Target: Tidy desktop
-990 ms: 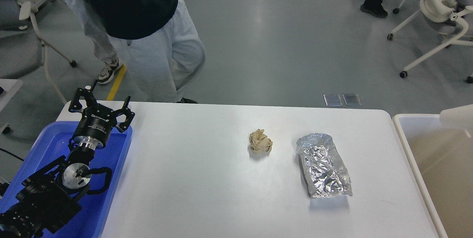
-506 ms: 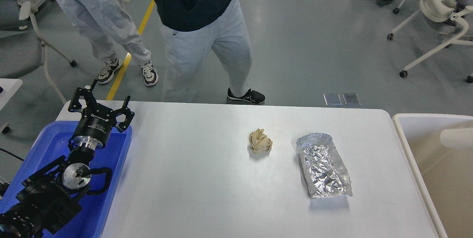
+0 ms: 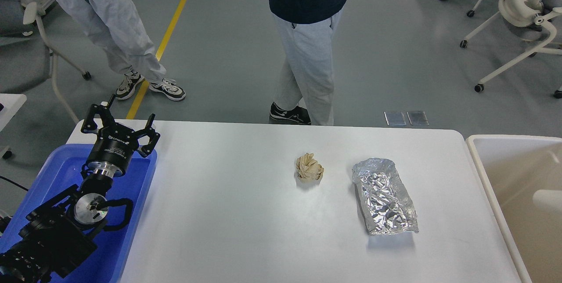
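Observation:
The white desktop (image 3: 228,221) fills the middle of the head view. A crumpled beige paper ball (image 3: 309,168) lies near its centre. A crumpled silver foil wrapper (image 3: 385,197) lies to the right of the ball, apart from it. My left gripper (image 3: 127,114) is open and empty. It hovers over the far end of the blue tray (image 3: 57,168) at the desktop's left edge, far from both items. My right arm and gripper are out of view.
A beige bin with a white rim (image 3: 476,160) stands against the desktop's right edge, with a blurred white object (image 3: 549,197) inside. A person (image 3: 307,54) stands at the far edge, another (image 3: 109,23) at the far left. Wheeled chairs (image 3: 522,15) stand at the back right.
My left arm has not moved. The person in the dark top walked right along the far edge. The blurred white object moved down the view inside the bin.

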You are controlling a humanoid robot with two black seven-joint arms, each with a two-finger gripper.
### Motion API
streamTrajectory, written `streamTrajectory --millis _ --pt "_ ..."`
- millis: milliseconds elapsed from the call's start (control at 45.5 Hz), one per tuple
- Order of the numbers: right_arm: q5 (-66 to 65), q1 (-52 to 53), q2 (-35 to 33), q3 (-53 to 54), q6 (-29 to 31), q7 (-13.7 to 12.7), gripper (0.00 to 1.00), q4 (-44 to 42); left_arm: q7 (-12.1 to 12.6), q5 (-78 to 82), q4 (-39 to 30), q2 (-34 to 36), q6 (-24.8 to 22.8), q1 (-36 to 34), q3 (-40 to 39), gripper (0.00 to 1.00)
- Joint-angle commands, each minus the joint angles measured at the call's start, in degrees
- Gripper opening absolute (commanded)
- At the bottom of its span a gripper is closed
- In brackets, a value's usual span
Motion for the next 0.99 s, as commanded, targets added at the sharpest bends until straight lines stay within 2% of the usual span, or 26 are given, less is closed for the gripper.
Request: streamTrajectory --millis 0,264,286,330,352,396,418,484,550,682,968 --pt "1.9 -1.4 2.2 0.9 -2.4 0.0 0.0 -1.7 0.0 -0.1 0.0 0.0 0.0 0.0 0.0 1.0" --pt "1.9 -1.4 2.9 0.9 -3.8 0.0 0.0 -1.6 0.0 0.0 0.0 0.0 0.0 0.0 0.0 1.0" --pt "1.9 -1.4 2.8 0.9 -3.8 0.0 0.04 -1.6 0.0 0.0 0.0 0.0 0.0 0.0 0.0 1.0" --pt "1.9 -1.3 2.8 0.9 -3.8 0.0 0.17 -1.7 0.0 0.0 0.0 0.0 0.0 0.0 0.0 1.0" --pt "1.9 -1.3 2.8 0.9 -4.0 0.0 0.32 -1.7 0.0 0.0 0.0 0.0 0.0 0.0 0.0 1.0" --pt "1.9 -1.2 2.8 0.8 -4.0 0.0 0.75 -1.8 0.0 0.0 0.0 0.0 0.0 0.0 0.0 1.0" --pt "1.9 -1.2 2.8 0.8 -4.2 0.0 0.85 -1.9 0.0 0.0 0.0 0.0 0.0 0.0 0.0 1.0" --pt "1.8 -0.9 2.8 0.7 -5.4 0.0 0.88 -1.9 0.0 0.0 0.0 0.0 0.0 0.0 0.0 1.0" --pt "1.9 -0.8 2.8 0.8 -6.7 0.0 0.97 -1.9 0.0 0.0 0.0 0.0 0.0 0.0 0.0 1.0" --pt "1.9 -0.7 2.8 0.9 -9.1 0.5 0.97 -1.8 -0.1 -0.1 0.0 0.0 0.1 0.1 0.0 1.0" --pt "1.8 -0.6 2.0 0.6 -8.7 0.5 0.99 -1.7 -0.1 -0.1 0.0 0.0 0.2 0.1 0.0 1.0"
